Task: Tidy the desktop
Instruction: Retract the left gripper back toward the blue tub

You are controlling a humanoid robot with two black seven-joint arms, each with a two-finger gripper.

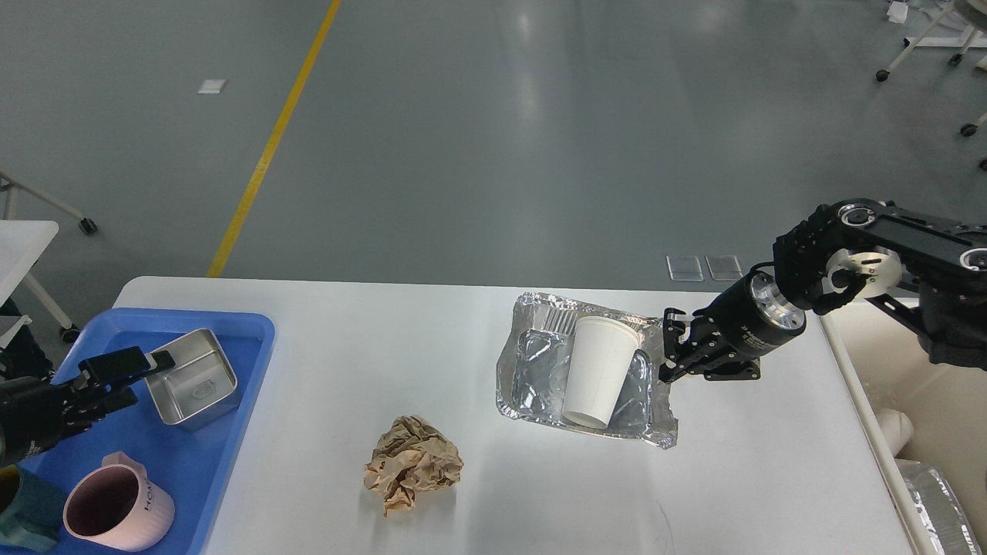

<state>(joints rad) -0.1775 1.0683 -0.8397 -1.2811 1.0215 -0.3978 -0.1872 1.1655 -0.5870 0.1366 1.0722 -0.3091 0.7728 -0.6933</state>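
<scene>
The desktop is a large white table. A crinkled foil tray hangs in the air right of centre with a white paper cup on its side in it. A crumpled brown paper ball lies near the front middle. My right gripper is at the foil tray's right rim, its fingers closed and holding the rim. My left gripper hovers low over the blue tray at the far left, open and empty, beside a steel container.
The blue tray also holds a pink mug and a teal mug. A beige bin stands past the table's right edge with foil inside. Grey floor lies beyond the far edge.
</scene>
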